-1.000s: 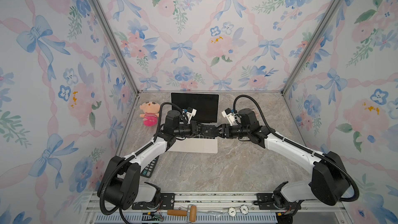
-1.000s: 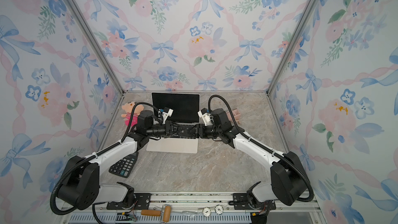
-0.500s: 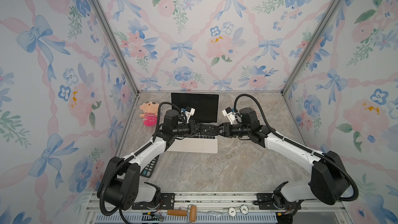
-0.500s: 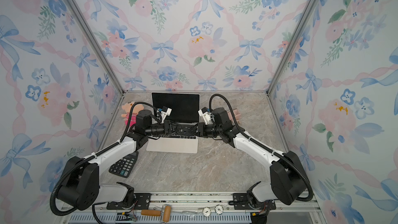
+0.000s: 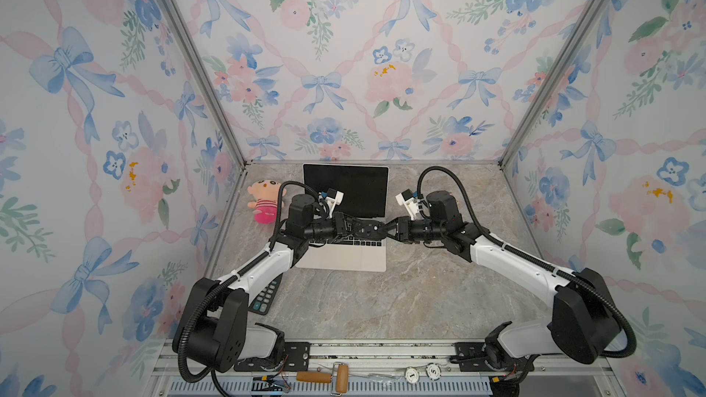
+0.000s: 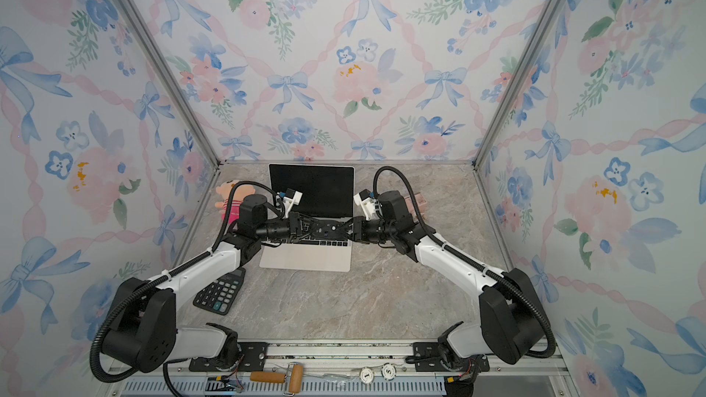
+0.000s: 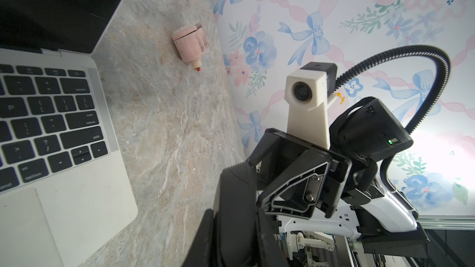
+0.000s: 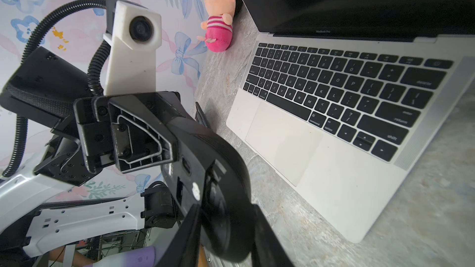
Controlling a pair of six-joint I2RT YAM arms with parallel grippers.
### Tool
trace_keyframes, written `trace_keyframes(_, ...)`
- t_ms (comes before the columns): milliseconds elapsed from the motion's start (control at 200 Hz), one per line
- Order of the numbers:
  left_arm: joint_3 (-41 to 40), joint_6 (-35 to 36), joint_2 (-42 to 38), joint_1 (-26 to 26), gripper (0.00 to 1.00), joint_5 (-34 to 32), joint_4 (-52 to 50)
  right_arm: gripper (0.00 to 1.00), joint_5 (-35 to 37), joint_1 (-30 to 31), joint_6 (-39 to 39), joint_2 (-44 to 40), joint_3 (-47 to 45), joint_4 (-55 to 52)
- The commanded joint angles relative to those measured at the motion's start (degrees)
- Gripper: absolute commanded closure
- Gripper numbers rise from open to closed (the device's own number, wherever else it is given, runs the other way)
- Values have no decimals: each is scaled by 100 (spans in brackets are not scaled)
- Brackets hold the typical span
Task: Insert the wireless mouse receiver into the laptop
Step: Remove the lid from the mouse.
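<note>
Receiver [image 8: 185, 165] seemed tiny, light, stiff: pinch plastic cap. Left gripper [image 5: 361, 229] clamped mouse [image 8: 205, 175]; right gripper [image 8: 227, 217] straddled it, grip unclear.

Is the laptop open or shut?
Open. The laptop has its dark screen standing up behind the keyboard, and the keys show plainly in both wrist views.

We list pale silver-gold laptop [image 5: 344, 259] with black screen [image 5: 345, 189] and keys [image 8: 334, 86], black mouse [image 8: 218, 201], pink-striped peach doll [image 5: 263, 202], dark calculator [image 6: 219, 294], grey-beige marbled tabletop [image 5: 412, 299], white walls [image 5: 344, 70] patterned in blue bows and pink flowers.
</note>
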Motion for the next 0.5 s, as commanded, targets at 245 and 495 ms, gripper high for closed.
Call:
trace_keyframes(245,-31,-20,-9,41,100,150,175,97,-200,-70,40,-217,-147,174)
trace_keyframes(495,-31,22,36,51,100,150,175,100,-234,-115,152,-361,-302,403)
